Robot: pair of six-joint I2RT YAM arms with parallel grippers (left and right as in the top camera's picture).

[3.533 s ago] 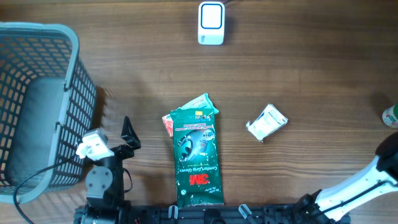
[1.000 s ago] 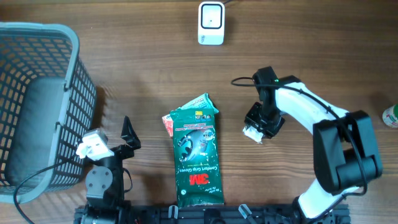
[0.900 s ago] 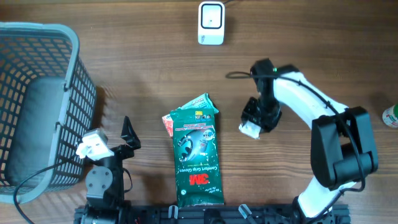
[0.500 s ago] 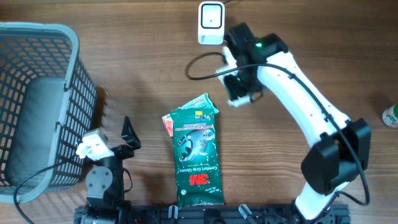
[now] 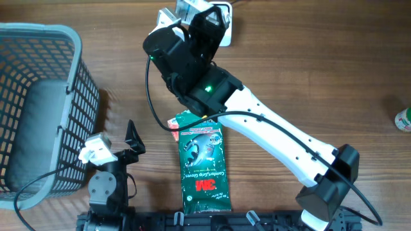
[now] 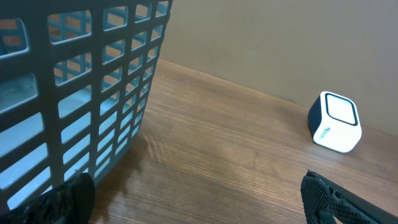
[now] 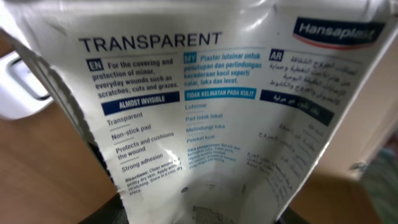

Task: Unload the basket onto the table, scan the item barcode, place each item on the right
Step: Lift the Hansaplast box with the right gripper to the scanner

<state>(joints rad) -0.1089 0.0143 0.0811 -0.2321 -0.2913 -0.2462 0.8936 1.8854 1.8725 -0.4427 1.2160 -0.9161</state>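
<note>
Basket: the grey mesh basket [image 5: 38,102] stands at the far left of the table [image 5: 334,77]. From above I see only its grey floor through the open top.
Other items: a green glove pack [image 5: 204,167] lies flat near the middle of the table, its long axis running near to far. A red-edged pack [image 5: 173,126] pokes out from under its far left corner.
Packet, place: the plaster packet [image 7: 205,112] is up off the table at the far centre, right by the white scanner [image 6: 334,122].
Packet, facing: its printed back is turned toward my right wrist camera. The text reads upright and rises slightly to the right. I can find no barcode on the part I see.
Packet, long axis: I cannot tell, since it overflows the wrist view.
Right arm: my right arm [image 5: 276,135] stretches from the near right corner diagonally to the far centre, passing over the far end of the glove pack. The wrist sits above the scanner and hides most of it from overhead.
Right gripper: my right gripper [image 5: 192,16] is pinching the packet by its lower edge.
Left gripper: my left gripper [image 5: 133,144] sits low at the near left beside the basket. Its fingers are spread wide with nothing between them, pointing toward the far side.
</note>
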